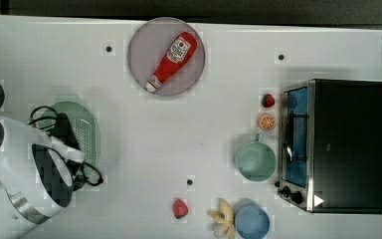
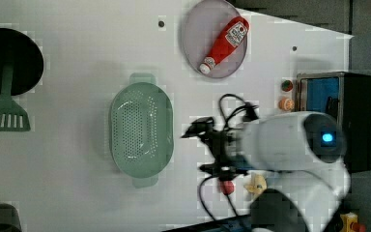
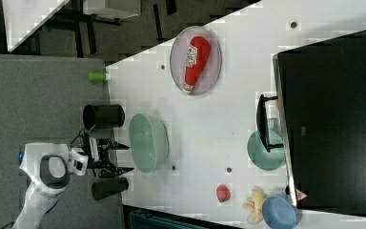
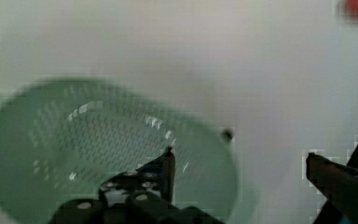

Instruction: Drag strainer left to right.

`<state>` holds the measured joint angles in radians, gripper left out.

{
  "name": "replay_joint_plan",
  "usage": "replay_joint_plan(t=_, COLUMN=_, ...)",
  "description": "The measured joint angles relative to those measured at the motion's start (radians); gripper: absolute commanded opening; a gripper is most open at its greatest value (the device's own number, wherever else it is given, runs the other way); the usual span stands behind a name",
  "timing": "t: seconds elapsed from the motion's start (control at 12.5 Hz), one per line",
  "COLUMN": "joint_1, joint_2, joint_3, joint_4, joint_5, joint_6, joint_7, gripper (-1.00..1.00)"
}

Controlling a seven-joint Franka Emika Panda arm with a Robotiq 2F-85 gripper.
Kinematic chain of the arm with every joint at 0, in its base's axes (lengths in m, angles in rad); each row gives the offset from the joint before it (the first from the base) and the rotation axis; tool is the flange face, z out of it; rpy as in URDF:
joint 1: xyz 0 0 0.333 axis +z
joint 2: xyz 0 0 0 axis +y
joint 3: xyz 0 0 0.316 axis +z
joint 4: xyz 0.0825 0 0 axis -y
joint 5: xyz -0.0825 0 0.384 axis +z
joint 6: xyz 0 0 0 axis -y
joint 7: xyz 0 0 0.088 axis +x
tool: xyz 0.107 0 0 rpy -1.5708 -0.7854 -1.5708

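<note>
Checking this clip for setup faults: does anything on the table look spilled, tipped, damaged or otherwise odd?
Only one thing stands out: the red plastic ketchup bottle lies on its side across the grey round plate, not upright. The pale mint-green oblong plastic strainer sits flat and intact. No spill visible.

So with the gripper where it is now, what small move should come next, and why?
Probably lower the gripper until one finger sits inside the strainer's near rim. Its fingers are spread wide and hold nothing, and in the wrist view one finger appears over the perforated bowl while the other is beyond the rim. The strainer sits at the top view's left, not yet dragged.
</note>
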<state>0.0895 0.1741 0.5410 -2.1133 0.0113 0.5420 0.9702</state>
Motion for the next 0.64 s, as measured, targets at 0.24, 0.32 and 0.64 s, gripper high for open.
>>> replay_joint_plan(t=0.24, joint_1=0.013, joint_2=0.152, joint_3=0.043, joint_4=0.035, joint_5=-0.048, joint_6=0.140, joint_7=0.170, gripper=1.00)
replay_joint_plan(t=0.32, joint_1=0.016, joint_2=0.192, joint_3=0.037, joint_4=0.035, joint_5=-0.052, joint_6=0.174, joint_7=0.196, gripper=1.00)
replay_joint_plan(t=0.64, joint_1=0.008, joint_2=0.347, joint_3=-0.028, joint_4=0.010, joint_5=-0.069, joint_6=0.418, joint_7=0.268, gripper=1.00)
